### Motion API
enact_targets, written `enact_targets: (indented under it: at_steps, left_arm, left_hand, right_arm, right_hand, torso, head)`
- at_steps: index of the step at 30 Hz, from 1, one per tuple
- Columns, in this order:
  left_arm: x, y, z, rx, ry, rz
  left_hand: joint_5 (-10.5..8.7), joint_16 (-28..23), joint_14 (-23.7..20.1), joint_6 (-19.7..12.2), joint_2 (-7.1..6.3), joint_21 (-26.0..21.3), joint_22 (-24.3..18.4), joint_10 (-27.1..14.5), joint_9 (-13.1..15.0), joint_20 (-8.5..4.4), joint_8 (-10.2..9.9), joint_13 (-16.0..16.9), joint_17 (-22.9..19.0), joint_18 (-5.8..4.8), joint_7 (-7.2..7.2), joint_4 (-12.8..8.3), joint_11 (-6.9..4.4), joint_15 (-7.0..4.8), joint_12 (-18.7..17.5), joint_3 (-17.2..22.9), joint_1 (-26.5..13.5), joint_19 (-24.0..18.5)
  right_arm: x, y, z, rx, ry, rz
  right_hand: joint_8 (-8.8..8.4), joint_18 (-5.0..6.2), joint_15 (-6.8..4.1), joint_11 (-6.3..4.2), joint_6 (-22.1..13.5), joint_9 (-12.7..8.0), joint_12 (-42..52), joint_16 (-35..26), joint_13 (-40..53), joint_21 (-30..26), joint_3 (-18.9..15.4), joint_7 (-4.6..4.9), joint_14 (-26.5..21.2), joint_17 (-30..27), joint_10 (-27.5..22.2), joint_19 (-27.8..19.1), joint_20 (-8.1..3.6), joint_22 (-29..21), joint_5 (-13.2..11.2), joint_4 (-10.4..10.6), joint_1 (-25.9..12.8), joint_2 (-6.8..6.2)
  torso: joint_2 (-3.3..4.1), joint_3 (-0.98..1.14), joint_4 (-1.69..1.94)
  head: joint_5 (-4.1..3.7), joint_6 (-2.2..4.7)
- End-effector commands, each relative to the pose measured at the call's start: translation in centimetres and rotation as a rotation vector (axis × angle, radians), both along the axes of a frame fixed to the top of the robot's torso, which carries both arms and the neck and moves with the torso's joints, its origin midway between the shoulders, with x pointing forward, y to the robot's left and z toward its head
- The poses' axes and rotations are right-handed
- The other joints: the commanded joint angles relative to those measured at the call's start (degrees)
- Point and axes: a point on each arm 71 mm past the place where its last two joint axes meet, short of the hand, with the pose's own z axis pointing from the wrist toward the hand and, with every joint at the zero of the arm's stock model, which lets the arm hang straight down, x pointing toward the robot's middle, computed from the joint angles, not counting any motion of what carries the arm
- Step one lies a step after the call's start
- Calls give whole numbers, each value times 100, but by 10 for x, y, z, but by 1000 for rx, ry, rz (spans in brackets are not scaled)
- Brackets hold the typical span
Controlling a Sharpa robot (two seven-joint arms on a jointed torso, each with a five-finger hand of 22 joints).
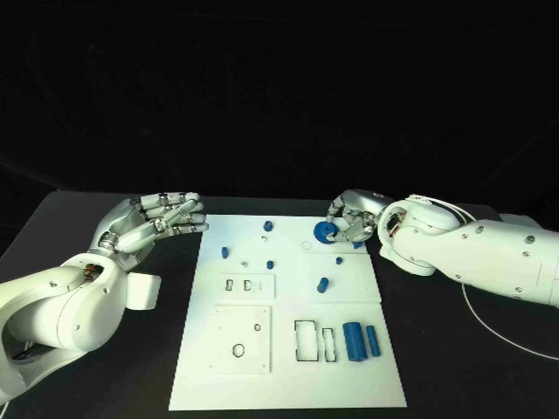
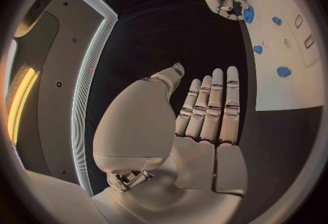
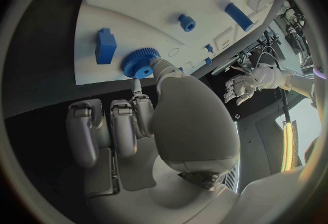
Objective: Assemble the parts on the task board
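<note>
Black table (image 1: 91, 209) under a black, unlit backdrop. Beside it, grey wall panels (image 2: 58, 87) edged by a white light strip (image 2: 92, 71); a warm yellow lamp (image 2: 21, 98) glows.

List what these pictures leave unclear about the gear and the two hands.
- Blue gear: in the head view the right hand covers part of it, so whether it sits on a peg is hidden.
- Grip: in the right wrist view one finger meets the gear; whether it is pinched cannot be told.
- Left hand: open beside the task board; nothing seen in it.
</note>
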Motion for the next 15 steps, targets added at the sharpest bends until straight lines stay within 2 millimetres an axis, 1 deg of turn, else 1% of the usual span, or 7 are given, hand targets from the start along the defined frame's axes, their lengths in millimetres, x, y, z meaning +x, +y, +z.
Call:
enact_targets:
  at_steps: [1, 3, 12, 15]
  left_arm:
    - [0, -2, 1, -9, -5, -18]
    - [0, -2, 1, -9, -5, -18]
    - [0, -1, 1, -8, -4, -18]
    - [0, -1, 1, -8, -4, -17]
  left_hand:
    - [12, -17, 14, -49, -37, -9, -5, -23, -9, 2, -25, 3, 5, 81, 159, -29, 9, 30, -14, 13, -13, 32]
    - [12, -17, 14, -49, -37, -9, -5, -23, -9, 2, -25, 3, 5, 81, 159, -29, 9, 30, -14, 13, -13, 32]
    - [12, -17, 14, -49, -37, -9, -5, -23, -9, 2, -25, 3, 5, 81, 159, -29, 9, 30, -14, 13, -13, 32]
    - [12, -17, 14, -49, -37, -9, -5, -23, -9, 2, -25, 3, 5, 81, 159, -29, 9, 30, -14, 13, -13, 32]
  right_arm:
    - [0, 0, -2, -9, 23, -1]
    - [1, 1, -3, -11, 26, -1]
    - [3, 1, -6, -19, 41, -2]
    - [3, 2, -7, -21, 43, -1]
  right_hand:
    - [19, -59, 44, -3, 44, 1, 30, 33, 547, 39, 39, 0, 582, 1387, 51, 570, 9, 1437, 33, 8, -5, 49]
    - [22, -61, 44, -4, 53, -1, 48, 35, 568, 45, 51, -2, 584, 1394, 67, 575, 9, 1445, 49, 8, -6, 55]
    - [29, -69, 42, -7, 74, -4, 113, 39, 639, 66, 77, -5, 587, 1411, 125, 595, 8, 1473, 68, 7, -7, 66]
    - [35, -72, 41, -9, 91, -6, 136, 41, 664, 74, 90, -8, 589, 1417, 145, 602, 7, 1484, 71, 5, -7, 70]
  torso:
    - [3, -1, 4]
    - [8, -1, 7]
    - [8, 0, 14]
    - [6, 1, 6]
  head:
    - [0, -1]
    - [-16, -7]
    - [-18, -22]
    - [-15, -30]
